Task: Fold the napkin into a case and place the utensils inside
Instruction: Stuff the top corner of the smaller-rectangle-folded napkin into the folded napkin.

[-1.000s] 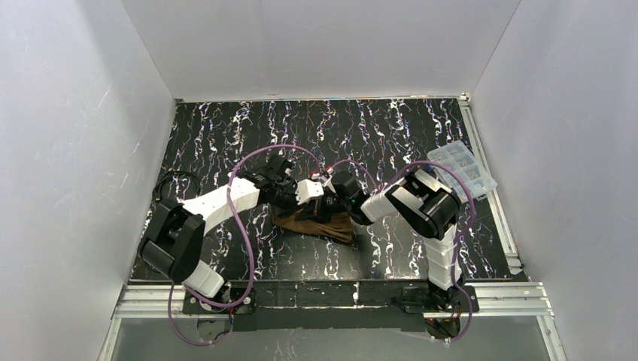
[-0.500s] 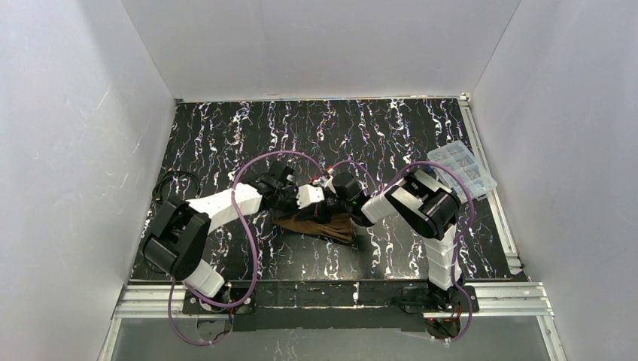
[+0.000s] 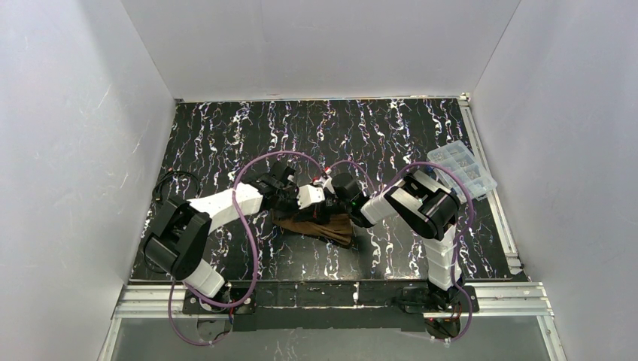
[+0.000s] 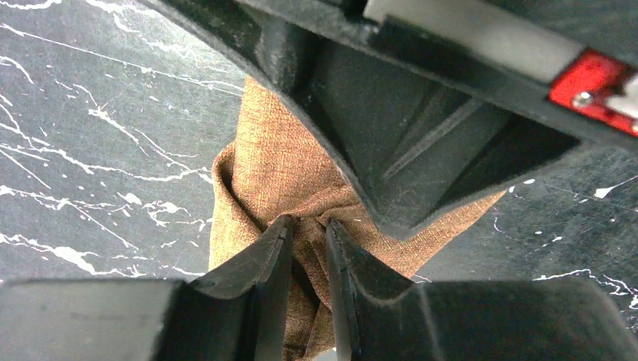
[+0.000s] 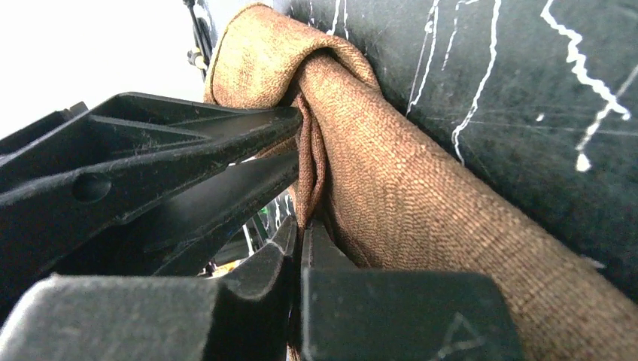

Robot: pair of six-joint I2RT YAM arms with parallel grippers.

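Note:
The brown napkin (image 3: 323,226) lies bunched and partly folded at the middle of the dark marbled table, under both wrists. In the left wrist view my left gripper (image 4: 308,223) has its jaws close together on a raised fold of the cloth (image 4: 278,173), with the right gripper's body (image 4: 421,128) just above. In the right wrist view my right gripper (image 5: 299,229) pinches a thin edge of the rolled cloth (image 5: 391,180), beside the left gripper's fingers (image 5: 226,128). Both grippers meet tip to tip (image 3: 320,207). No utensils are in view.
A clear plastic compartment box (image 3: 461,169) stands at the right edge of the table. Purple cables loop over both arms. White walls close the table in on three sides, and an aluminium rail (image 3: 331,297) runs along the near edge.
My left arm has shifted a little to the right and its jaws have narrowed on the fold. The right arm has barely moved. The napkin stays in place.

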